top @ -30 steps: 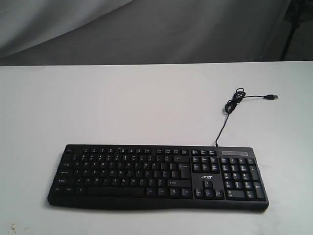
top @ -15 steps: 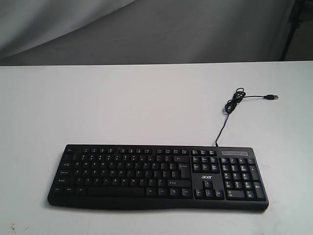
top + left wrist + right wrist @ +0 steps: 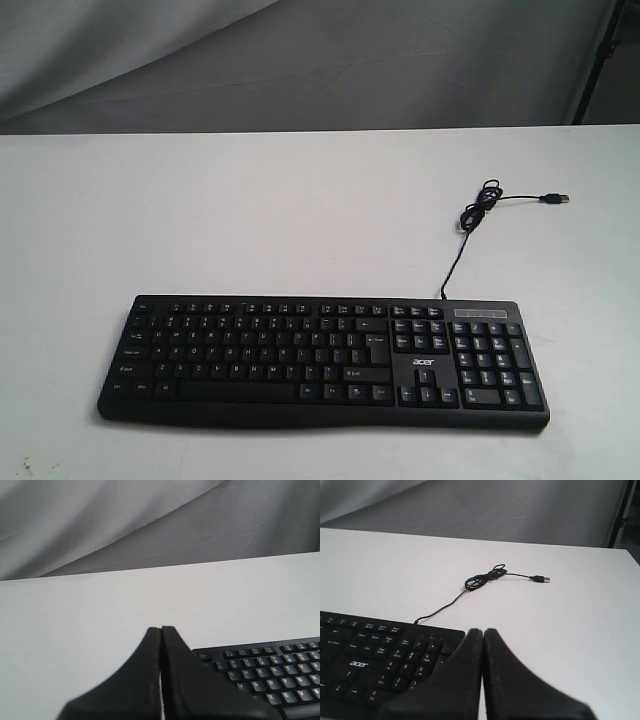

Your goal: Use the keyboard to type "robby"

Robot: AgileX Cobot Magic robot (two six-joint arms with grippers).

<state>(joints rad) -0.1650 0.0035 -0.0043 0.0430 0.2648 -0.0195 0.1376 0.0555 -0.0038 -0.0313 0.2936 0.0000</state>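
Observation:
The wide black keyboard (image 3: 320, 362) lies flat near the table's front edge, number pad on the right, its thin cable (image 3: 470, 225) running back to a loose USB plug (image 3: 556, 199). Neither arm shows in the exterior view. In the left wrist view my left gripper (image 3: 161, 629) is shut and empty, hovering off the keyboard's (image 3: 265, 672) Esc corner. In the right wrist view my right gripper (image 3: 482, 631) is shut with nothing in it, beside the number-pad end of the keyboard (image 3: 380, 655), apart from the keys.
The white table (image 3: 250, 220) stretches behind the keyboard to a grey cloth backdrop (image 3: 300, 60). A dark stand leg (image 3: 598, 50) rises at the far right. The coiled cable (image 3: 485, 577) lies behind the number pad.

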